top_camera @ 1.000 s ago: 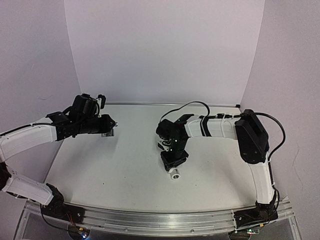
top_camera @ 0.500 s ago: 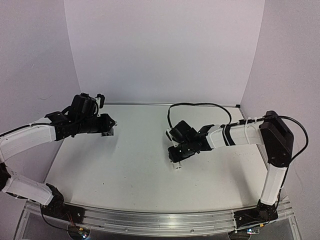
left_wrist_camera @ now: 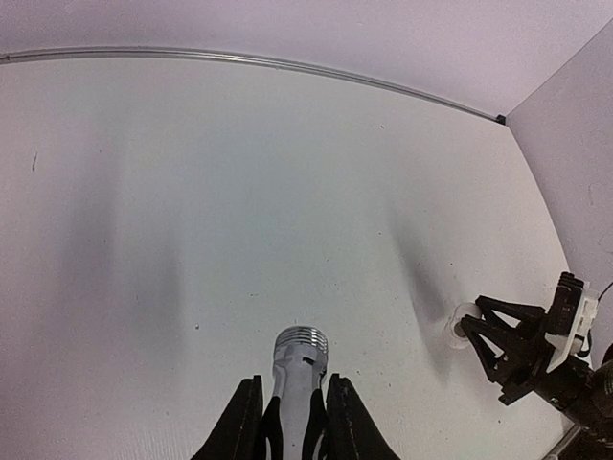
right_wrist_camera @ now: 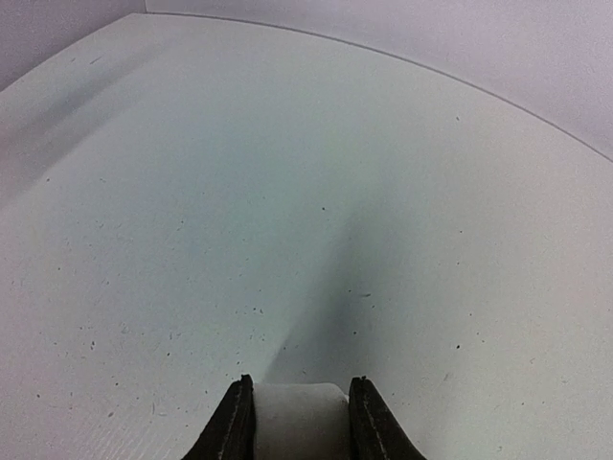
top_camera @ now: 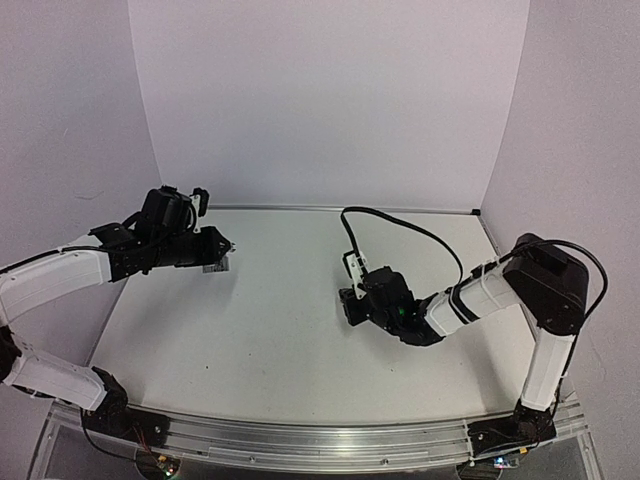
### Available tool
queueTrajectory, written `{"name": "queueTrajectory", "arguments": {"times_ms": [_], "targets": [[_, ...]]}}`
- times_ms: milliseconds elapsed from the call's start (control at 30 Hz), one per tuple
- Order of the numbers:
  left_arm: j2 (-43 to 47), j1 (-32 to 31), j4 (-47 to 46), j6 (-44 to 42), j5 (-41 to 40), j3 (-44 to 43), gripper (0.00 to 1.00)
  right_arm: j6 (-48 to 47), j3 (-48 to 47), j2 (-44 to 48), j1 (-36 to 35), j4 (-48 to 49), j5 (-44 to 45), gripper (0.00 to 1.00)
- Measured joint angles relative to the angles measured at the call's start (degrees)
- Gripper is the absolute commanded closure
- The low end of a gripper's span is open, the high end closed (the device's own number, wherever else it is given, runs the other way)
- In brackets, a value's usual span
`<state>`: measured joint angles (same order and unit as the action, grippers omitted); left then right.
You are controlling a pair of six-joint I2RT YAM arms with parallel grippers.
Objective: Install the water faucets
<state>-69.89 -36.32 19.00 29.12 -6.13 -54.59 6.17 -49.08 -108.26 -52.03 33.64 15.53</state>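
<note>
Left wrist view: I see the left gripper (left_wrist_camera: 294, 388) pinching the faucet (left_wrist_camera: 300, 356) at bottom centre; the right gripper (right_wrist_camera: 299, 391) clamps the white fitting (right_wrist_camera: 297, 422) centre-right. Risk: tilted thread entry could jam.

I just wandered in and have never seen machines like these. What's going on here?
Two robot arms are working over a white table. The left pincer is shut on a small silver faucet and holds it over the table's left side. The right pincer is low near the middle of the table, closed on a white plastic fitting. The two parts are well apart, so the faucet is not yet installed.
</note>
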Motion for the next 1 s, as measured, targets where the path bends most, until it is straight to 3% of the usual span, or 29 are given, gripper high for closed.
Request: {"name": "queueTrajectory", "arguments": {"times_ms": [233, 467, 733, 1000], "targets": [[0.2, 0.0, 0.0, 0.9, 0.0, 0.0, 1.00, -3.6, 5.4, -2.3, -3.1, 12.5, 3.6, 0.98], [0.2, 0.0, 0.0, 0.9, 0.0, 0.0, 1.00, -4.8, 8.7, -3.2, -4.8, 19.2, 5.3, 0.85], [0.2, 0.0, 0.0, 0.9, 0.0, 0.0, 1.00, -4.7, 11.3, -3.1, -5.5, 22.8, 6.9, 0.55], [0.0, 0.0, 0.0, 0.9, 0.0, 0.0, 1.00, -3.1, 12.8, -0.7, -7.5, 17.0, 9.1, 0.31]]}}
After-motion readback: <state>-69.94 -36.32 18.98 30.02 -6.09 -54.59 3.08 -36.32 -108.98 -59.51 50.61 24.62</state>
